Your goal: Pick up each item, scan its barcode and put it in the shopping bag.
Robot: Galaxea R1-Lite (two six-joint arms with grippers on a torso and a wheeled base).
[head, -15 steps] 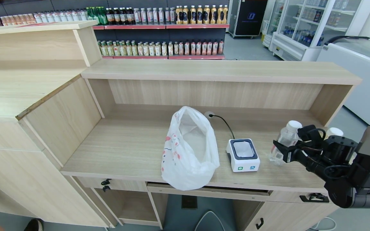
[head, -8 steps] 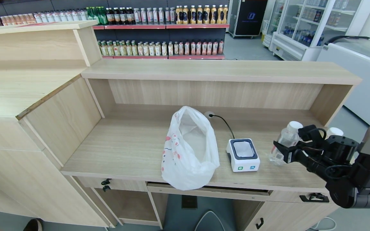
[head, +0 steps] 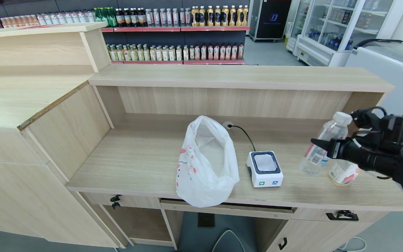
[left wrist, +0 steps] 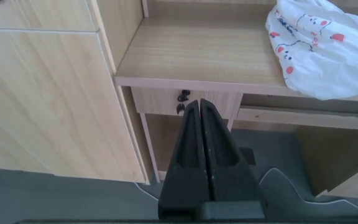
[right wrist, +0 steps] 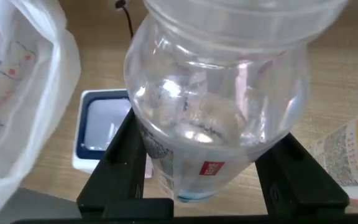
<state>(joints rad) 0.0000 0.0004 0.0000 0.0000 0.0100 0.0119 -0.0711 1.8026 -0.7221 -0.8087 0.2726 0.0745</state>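
Note:
A clear water bottle (head: pixel 322 147) with a white cap hangs above the counter, right of the scanner, with my right gripper (head: pixel 327 146) shut on its body. Up close, the water bottle (right wrist: pixel 219 106) sits between the two black fingers (right wrist: pixel 120 165). The white barcode scanner (head: pixel 264 169) stands on the wooden counter (head: pixel 138 157), its dark window facing up. The scanner (right wrist: pixel 107 127) shows left of the bottle in the right wrist view. The white shopping bag (head: pixel 205 164) with red prints stands open left of the scanner. My left gripper (left wrist: pixel 200 118) is shut, low in front of the counter's left drawer.
A second bottle with a pale label (head: pixel 344 172) stands on the counter under my right arm. A black cable (head: pixel 243 133) runs from the scanner to the back. A raised shelf (head: pixel 236 78) spans the back, and a higher cabinet (head: pixel 30 87) rises on the left.
My right gripper has lifted the water bottle off the counter and carried it up and slightly right. The second bottle behind it is uncovered.

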